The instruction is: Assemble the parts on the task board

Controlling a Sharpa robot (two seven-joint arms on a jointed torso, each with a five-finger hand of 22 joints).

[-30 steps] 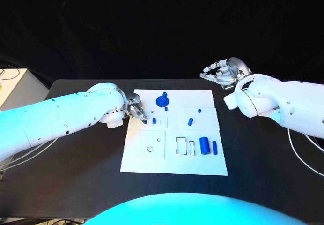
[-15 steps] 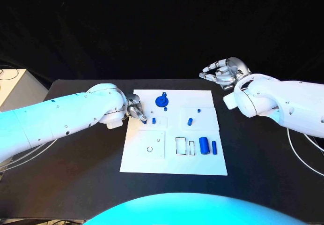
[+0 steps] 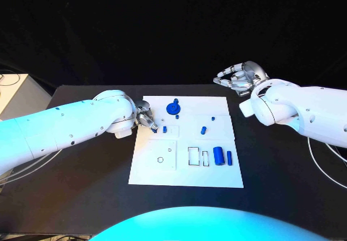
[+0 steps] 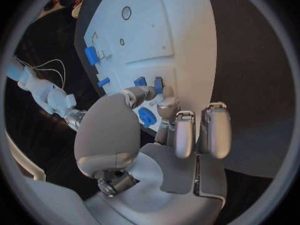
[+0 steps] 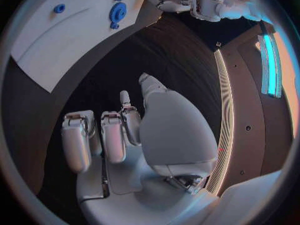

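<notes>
The white task board (image 3: 166,168) lies in the middle of the table. My left hand (image 3: 146,119) is low at the board's left edge, thumb and a finger (image 4: 167,106) reaching toward a small blue part (image 3: 165,129) (image 4: 158,84). Whether they grip it is hidden. A blue gear (image 3: 173,107) (image 4: 147,116) stands at the board's far side. Two small blue pegs (image 3: 213,119) (image 3: 204,130) lie right of centre. A blue cylinder (image 3: 218,156) and a thinner blue bar (image 3: 230,158) lie near the right edge. My right hand (image 3: 238,76) (image 5: 125,130) hangs off the board's far right corner, loosely curled and holding nothing.
Beside the cylinder the board has a rectangular slot (image 3: 194,155), and in its left panel a small ring hole (image 3: 160,160). Black table (image 3: 87,170) surrounds the board. A pale cabinet (image 3: 18,93) stands beyond the table's left edge.
</notes>
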